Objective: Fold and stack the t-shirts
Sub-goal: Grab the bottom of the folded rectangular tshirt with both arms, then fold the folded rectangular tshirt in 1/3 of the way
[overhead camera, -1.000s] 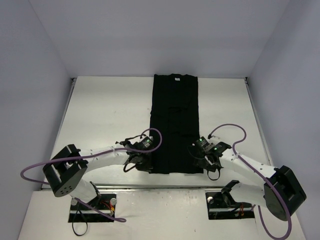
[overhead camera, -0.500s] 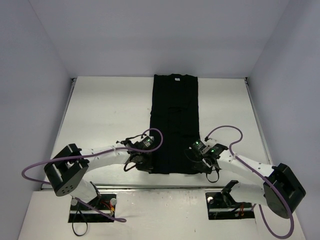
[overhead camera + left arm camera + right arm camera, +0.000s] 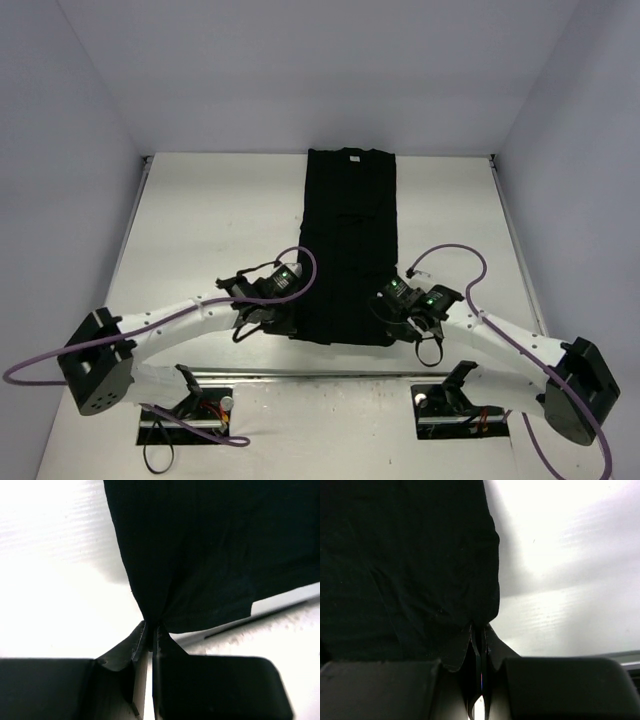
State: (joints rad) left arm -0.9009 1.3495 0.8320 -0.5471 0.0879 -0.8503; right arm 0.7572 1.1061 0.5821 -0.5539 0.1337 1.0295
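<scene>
- The t-shirt (image 3: 350, 235) lies down the middle of the table (image 3: 200, 220) as a long narrow strip, its sides already folded in; the collar end reaches the far edge and the hem end sits near the arm bases.
- The left gripper (image 3: 291, 322) has the near left corner of the strip; in its wrist view the jaws stand almost together, clamped on a small gathered tuck of cloth.
- The right gripper (image 3: 394, 316) has the near right corner in the same way; its jaws are narrow too, with black fabric nipped between them.
- The step in hand looks like carrying the hem end over towards the collar; it should go best if both corners rise together to the same height, stay as far apart as the strip is wide so the hem runs taut, and come down edge on edge; uneven travel would likely skew the fold.
- Each pinch takes only a little cloth; a slow, steady lift seems wise, since thin fabric could slip out.
- The fabric is matte black, soft and limp; fine creases fan out from each pinch.
- The table is white, smooth and faintly ribbed; the trailing cloth will probably slide on it rather than catch.
- A small pale tag (image 3: 352, 157) shows at the collar; no print is visible.
</scene>
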